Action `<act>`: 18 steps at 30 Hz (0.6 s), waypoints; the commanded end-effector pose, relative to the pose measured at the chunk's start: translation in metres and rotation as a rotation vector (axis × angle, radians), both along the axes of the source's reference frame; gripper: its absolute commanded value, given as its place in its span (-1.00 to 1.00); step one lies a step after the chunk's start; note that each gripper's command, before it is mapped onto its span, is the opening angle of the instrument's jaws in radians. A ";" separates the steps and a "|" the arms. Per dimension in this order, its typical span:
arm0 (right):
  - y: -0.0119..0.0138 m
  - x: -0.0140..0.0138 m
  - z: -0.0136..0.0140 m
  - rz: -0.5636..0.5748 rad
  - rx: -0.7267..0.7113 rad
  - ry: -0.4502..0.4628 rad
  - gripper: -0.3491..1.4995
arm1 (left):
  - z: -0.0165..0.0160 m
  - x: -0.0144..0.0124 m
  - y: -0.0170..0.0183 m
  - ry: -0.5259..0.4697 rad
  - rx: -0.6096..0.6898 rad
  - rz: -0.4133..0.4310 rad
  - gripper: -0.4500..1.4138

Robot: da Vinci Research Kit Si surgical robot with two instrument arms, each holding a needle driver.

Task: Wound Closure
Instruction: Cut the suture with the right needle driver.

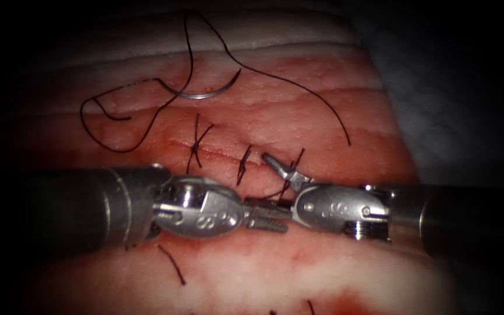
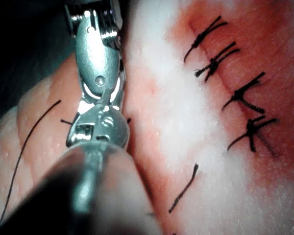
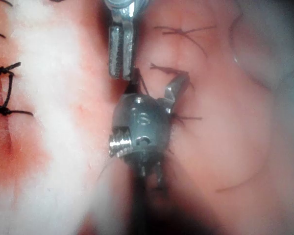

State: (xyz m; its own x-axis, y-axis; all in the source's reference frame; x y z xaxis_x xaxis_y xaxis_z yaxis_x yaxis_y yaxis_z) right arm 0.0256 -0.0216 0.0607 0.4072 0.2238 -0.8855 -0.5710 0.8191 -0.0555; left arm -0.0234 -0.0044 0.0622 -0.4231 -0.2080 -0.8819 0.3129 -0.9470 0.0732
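- Endoscope view: the curved steel needle (image 1: 204,93) is lying free on the tissue (image 1: 298,111), well above both tools, with glossy dark thread (image 1: 298,84) looping away from it. The left tool (image 1: 266,218) is showing serrated jaws nearly closed, seemingly gripping nothing; the right tool (image 1: 280,168) is angling up-left with jaws parted among knotted stitches (image 1: 195,146). Each polished clevis is carrying a stamped "S" (other marks unreadable).
- Left wrist view: the left tool (image 2: 95,22) is reaching over pale, pebbled tissue (image 2: 157,127); four dark knotted stitches (image 2: 247,95) are crossing the red-stained cut.
- Right wrist view: the right tool (image 3: 179,85) is sitting spread beside a stitch, just beside the left tool's ridged jaws (image 3: 121,56).
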 end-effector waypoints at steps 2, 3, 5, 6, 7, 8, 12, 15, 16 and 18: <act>0.0001 0.0006 0.0003 -0.001 0.000 0.004 0.75 | 0.0002 -0.0005 0.0000 -0.002 -0.007 0.004 -1.00; 0.0000 0.0006 0.0002 -0.001 0.000 0.004 0.75 | 0.0001 -0.0005 0.0000 -0.004 -0.012 0.007 -1.00; 0.0000 0.0006 0.0002 -0.001 0.000 0.004 0.71 | -0.0002 -0.0003 -0.0003 -0.005 -0.012 0.009 -1.00; 0.0001 0.0006 0.0002 -0.001 0.000 0.004 0.71 | -0.0003 -0.0002 -0.0004 -0.006 -0.017 0.013 -1.00; 0.0001 0.0007 0.0003 0.000 0.000 0.003 0.71 | -0.0005 -0.0002 -0.0005 -0.008 -0.022 0.017 -1.00; 0.0001 0.0007 0.0004 0.000 -0.001 0.003 0.73 | -0.0008 -0.0001 -0.0006 -0.007 -0.021 0.016 -1.00; 0.0004 0.0009 0.0008 0.003 -0.002 0.001 0.80 | -0.0021 -0.0003 -0.0008 -0.013 -0.033 0.022 -1.00; 0.0002 0.0001 0.0006 -0.005 -0.001 0.006 0.73 | -0.0023 0.0003 -0.0010 -0.018 -0.038 0.030 -0.46; 0.0002 0.0001 0.0006 -0.005 -0.001 0.006 0.73 | -0.0023 0.0003 -0.0010 -0.018 -0.038 0.030 -0.46; -0.0002 -0.0012 -0.0001 -0.018 0.002 0.015 0.60 | -0.0020 0.0017 -0.0014 -0.025 -0.040 0.042 0.30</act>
